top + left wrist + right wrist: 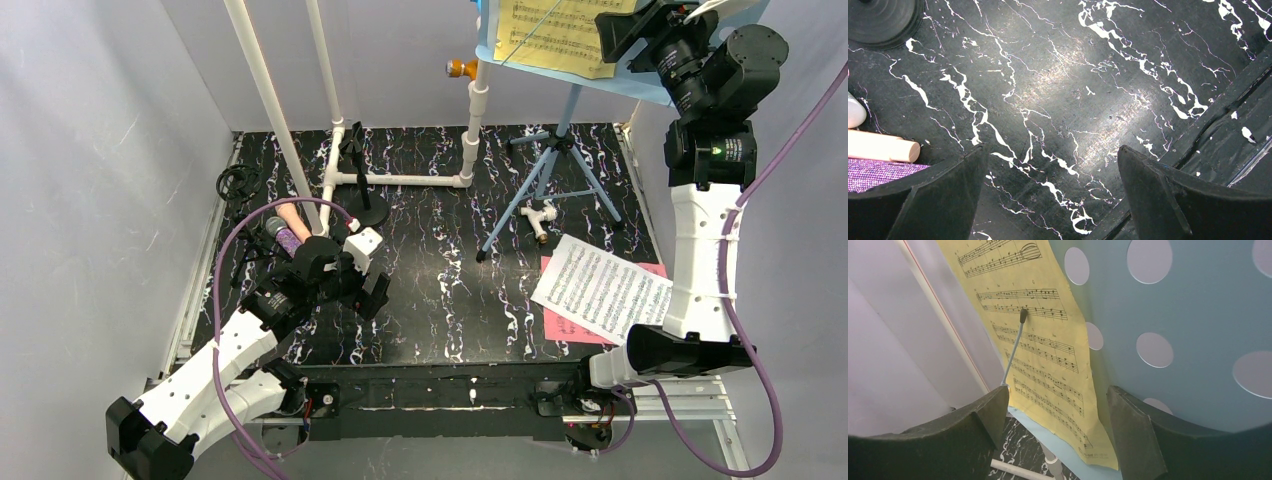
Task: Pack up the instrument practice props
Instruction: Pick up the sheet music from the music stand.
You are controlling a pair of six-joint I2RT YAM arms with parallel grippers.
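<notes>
Right gripper (pixel 1057 407) wide open, empty: centre jaws over yellow sheet (pixel 1043 355) edge, clear of retaining wire (pixel 1014 347) on music rack (pixel 1193 310), then close

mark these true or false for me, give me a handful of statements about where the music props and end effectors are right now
1. A yellow sheet-music page sits on the light-blue music rack. True.
2. The right end effector is shut on that yellow page. False: its jaws stand apart, facing the page and rack, clamping nothing.
3. The white sheet-music page lies on top of the pink page on the table. True.
4. The left end effector holds the purple microphone. False: it is open and empty, and the microphone lies on the table beside it.
</notes>
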